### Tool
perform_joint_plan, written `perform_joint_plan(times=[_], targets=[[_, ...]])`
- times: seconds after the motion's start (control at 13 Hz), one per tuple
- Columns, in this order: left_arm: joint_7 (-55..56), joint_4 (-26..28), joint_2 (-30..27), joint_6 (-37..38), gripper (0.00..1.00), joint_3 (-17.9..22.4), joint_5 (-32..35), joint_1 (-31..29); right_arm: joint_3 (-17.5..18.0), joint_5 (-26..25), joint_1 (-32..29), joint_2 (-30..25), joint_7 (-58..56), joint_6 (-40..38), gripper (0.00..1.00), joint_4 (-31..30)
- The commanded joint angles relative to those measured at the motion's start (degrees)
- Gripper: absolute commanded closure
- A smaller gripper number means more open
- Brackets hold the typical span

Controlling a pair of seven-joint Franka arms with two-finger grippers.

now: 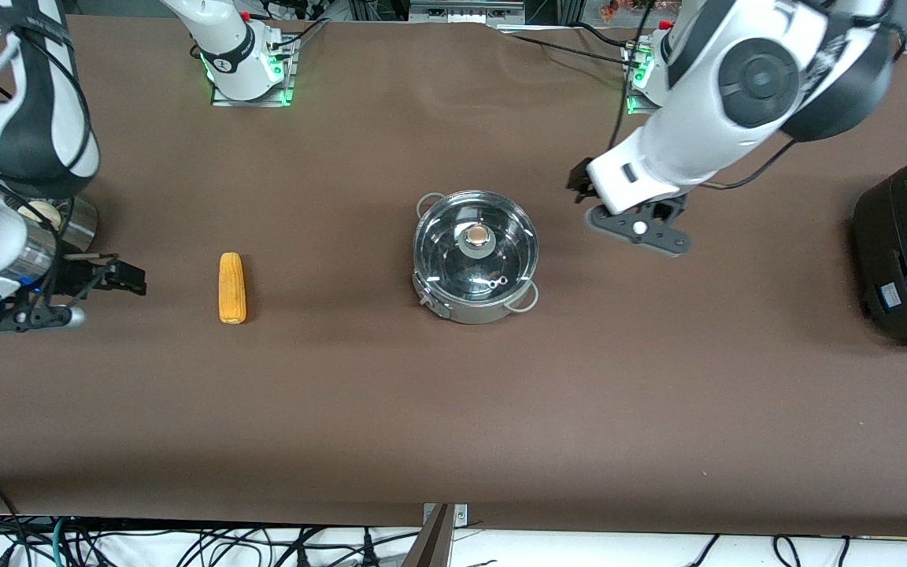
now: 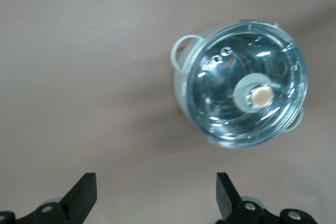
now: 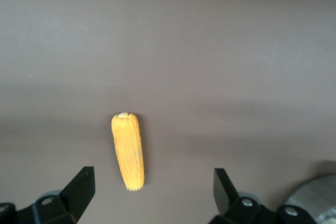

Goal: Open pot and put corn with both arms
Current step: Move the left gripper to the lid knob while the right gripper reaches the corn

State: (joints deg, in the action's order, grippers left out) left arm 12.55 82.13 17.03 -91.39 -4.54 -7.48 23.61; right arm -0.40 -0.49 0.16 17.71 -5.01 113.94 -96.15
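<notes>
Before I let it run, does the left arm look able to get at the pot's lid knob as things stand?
Probably yes. The left gripper hangs open beside the pot at the left arm's end, and the knob stands bare atop the lid with nothing between.

Lidded steel pot [image 1: 475,256] mid-table; yellow corn [image 1: 232,287] lies well apart

This looks like a robot lab. Two white jointed robot arms [image 1: 697,150] are bolted on metal plates with green lights [image 1: 249,83] to a long brown table [image 1: 453,409]. Tangled black cables [image 1: 146,543] hang below the table's edge.
</notes>
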Motion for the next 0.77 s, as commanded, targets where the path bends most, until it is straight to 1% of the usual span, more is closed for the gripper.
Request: perform_joint_plan(times=[0.0,0.15,0.23,0.38,0.54,0.69], targets=[[7.55,-6.02,6.77,-2.89,0.00,0.85,-0.60,5.91,0.75,1.90,-0.25,-1.09,-0.70,12.04,0.00,-9.80],[10.46,-6.02,10.02,-9.22,0.00,0.85,-0.51,8.64,2.42,1.90,-0.25,-1.18,-0.70,24.52,0.00,-18.77],[10.74,-5.93,11.43,-11.60,0.00,0.76,-0.51,9.43,2.68,1.90,-0.07,-1.09,-0.44,26.40,0.00,-20.37],[10.83,-5.32,12.67,-13.98,0.00,0.76,-0.34,11.02,2.69,1.90,1.06,-0.92,0.17,26.42,0.00,-20.91],[11.35,-4.61,13.46,-14.08,0.00,0.85,-0.34,12.51,2.69,1.90,1.33,-0.04,0.26,26.95,0.00,-21.00],[11.44,-4.61,14.17,-14.52,0.00,0.85,-0.25,12.52,2.69,1.90,1.33,0.66,0.26,29.83,0.00,-22.49]])
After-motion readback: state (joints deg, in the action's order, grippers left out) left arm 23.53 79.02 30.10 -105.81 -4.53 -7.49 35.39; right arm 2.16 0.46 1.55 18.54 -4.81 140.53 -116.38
